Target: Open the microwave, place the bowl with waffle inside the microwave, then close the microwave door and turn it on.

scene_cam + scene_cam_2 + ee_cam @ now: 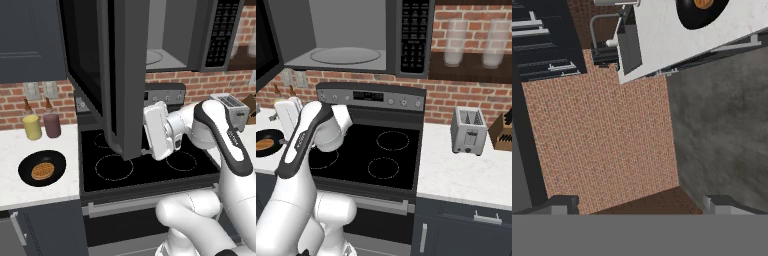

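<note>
Your gripper (pixel 634 204) hangs with jaws spread, holding nothing. The bowl (pixel 42 168) with its waffle (pixel 42 171) sits on the counter (pixel 30 142), well apart to its left.

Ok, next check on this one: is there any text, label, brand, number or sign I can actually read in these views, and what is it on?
None can be read.
Microwave button panel: rows of small light marks, too small to read.
Stove control display: pale marks on a dark strip, blurred.
Toaster, bottles, bowl: no lettering visible.
</note>
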